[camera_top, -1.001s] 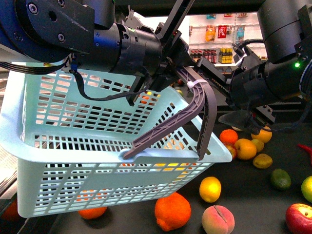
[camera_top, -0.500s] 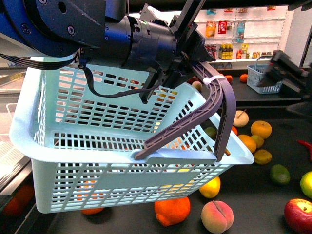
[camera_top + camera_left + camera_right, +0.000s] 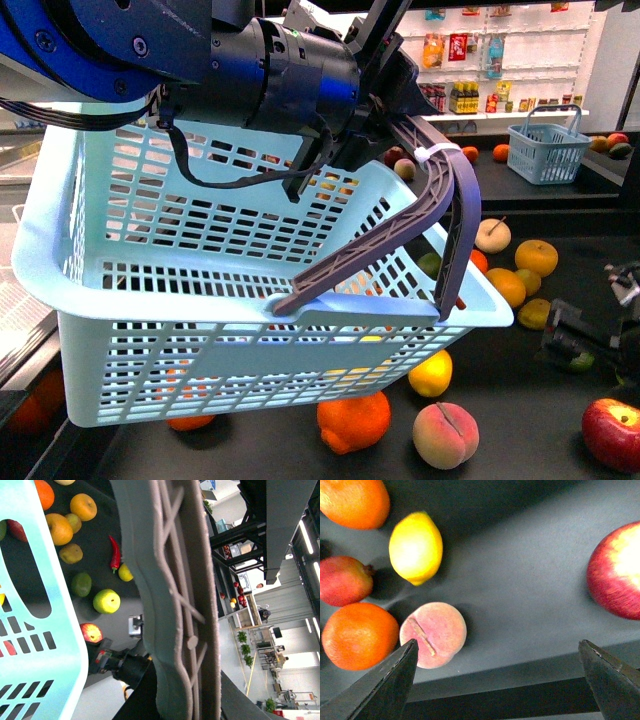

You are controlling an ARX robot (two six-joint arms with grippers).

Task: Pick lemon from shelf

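Observation:
The lemon is bright yellow and oval and lies on the black shelf deck. In the front view the lemon lies just under the pale blue basket, partly hidden by its corner. My right gripper is open and empty over the deck's front edge, a little short of the lemon, with a peach by one finger. It shows low at the right in the front view. My left gripper is shut on the grey basket handle and holds the basket in the air. That handle fills the left wrist view.
Oranges and a pomegranate lie beside the lemon, and a red apple lies off to the other side. More fruit lies further back on the deck. A small blue basket stands at the back right below white bottle shelves.
My right arm has dropped from high at the right to low over the deck's front edge. The held basket has shifted a little to the right and higher.

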